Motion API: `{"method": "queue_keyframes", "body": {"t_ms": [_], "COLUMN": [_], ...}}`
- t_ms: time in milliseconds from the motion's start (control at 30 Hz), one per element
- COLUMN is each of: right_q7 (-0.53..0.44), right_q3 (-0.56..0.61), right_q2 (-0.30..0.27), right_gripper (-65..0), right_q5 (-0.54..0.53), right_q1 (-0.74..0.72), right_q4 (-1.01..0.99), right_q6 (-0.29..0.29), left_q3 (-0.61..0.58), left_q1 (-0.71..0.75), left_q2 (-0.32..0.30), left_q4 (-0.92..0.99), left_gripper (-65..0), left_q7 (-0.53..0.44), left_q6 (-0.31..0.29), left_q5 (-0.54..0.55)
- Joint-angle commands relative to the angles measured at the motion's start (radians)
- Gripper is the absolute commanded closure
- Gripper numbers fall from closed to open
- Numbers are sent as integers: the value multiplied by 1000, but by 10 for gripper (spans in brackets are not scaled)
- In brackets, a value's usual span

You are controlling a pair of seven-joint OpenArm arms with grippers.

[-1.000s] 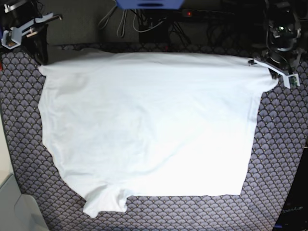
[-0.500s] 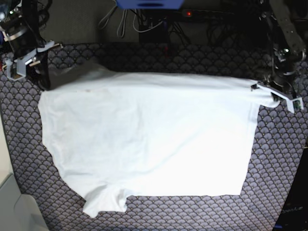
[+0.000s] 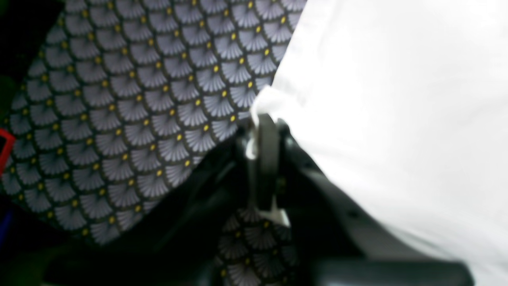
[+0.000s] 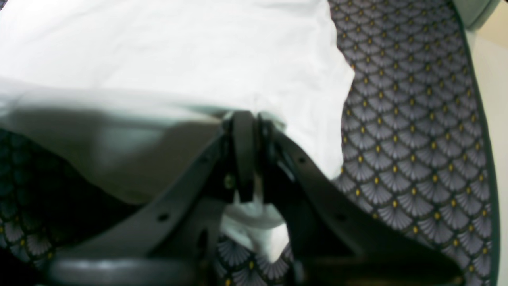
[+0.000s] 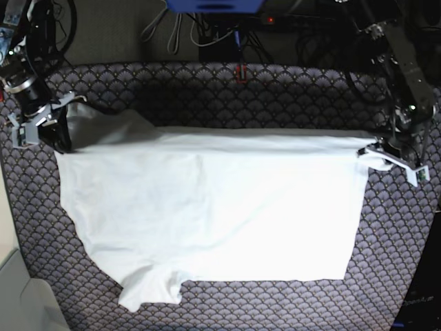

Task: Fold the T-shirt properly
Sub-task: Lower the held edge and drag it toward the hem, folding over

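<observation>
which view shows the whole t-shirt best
The base view: the entire T-shirt is in view, its near part spread on the patterned cloth and its far edge held up. The wrist views show only part of it, with its pinched edges in the left gripper and right gripper.

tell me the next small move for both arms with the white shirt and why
Probably keep drawing both grippers toward the near hem. The left gripper and right gripper are each shut on the far edge of the plain white soft T-shirt, which lies only partly folded over on the scallop-patterned cloth, well short of the hem.
</observation>
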State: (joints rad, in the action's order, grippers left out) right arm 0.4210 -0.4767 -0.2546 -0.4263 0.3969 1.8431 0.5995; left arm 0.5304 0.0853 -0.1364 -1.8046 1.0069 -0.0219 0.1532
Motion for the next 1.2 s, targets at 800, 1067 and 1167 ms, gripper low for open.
{"method": "queue_keyframes", "body": {"t_ms": [800,1067,1167], "right_q7": [-24,-21,-21], "right_q3": [195,198,198], "right_q2": [-78,-55,-55], "right_gripper": [0,0,0], "right_q5": [163,244,246], "right_q1": [-183,-247,-253], "right_q4": [-210,-216,-216], "right_q6": [-13,-13,-13], "left_q3": [-99,-99,-99], "left_q1": [-170,-190,-192], "left_q2": [-45,-47,-47], "left_q4": [194,236,257], "left_gripper": [-5,-5,-5], "left_q7": [-33,-33,-35], "left_q6": [17,15,13], "left_q5": [-13,-13,-13]}}
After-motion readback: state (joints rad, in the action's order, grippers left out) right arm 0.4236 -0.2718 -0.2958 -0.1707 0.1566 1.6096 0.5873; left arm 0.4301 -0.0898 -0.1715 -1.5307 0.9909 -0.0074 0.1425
